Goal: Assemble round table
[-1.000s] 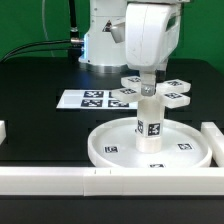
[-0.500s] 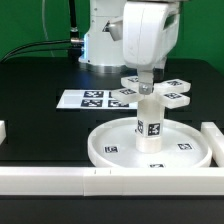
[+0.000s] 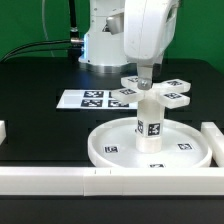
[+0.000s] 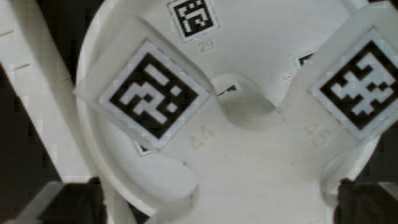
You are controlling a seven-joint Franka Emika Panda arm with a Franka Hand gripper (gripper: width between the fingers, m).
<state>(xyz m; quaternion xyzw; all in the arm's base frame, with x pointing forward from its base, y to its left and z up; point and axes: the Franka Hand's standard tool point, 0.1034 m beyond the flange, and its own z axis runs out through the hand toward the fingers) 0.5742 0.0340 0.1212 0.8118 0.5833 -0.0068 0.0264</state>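
Observation:
The large rimmed disc [image 3: 103, 150] lies on the black table near the front. The short cylinder [image 3: 150, 122] stands upright on its central hub. The cross-shaped piece [image 3: 160, 92] with tagged arms sits on top of the cylinder. My gripper [image 3: 146, 80] hangs straight above the cross's centre, open, just over it. In the wrist view the cross-shaped piece [image 4: 249, 130] fills the picture, and my dark fingertips [image 4: 71, 200] stand wide apart on either side of its centre, with the gripper [image 4: 217, 202] holding nothing. The disc [image 4: 134, 20] shows below it.
The marker board [image 3: 90, 99] lies behind the disc, toward the exterior view's left. Long white bars run along the front [image 3: 60, 181], at the right [image 3: 213, 136] and at the left edge [image 3: 3, 130]. The robot base [image 3: 100, 45] stands at the back.
My gripper has risen a little above the cross-shaped piece. The disc, cylinder and cross have not moved.

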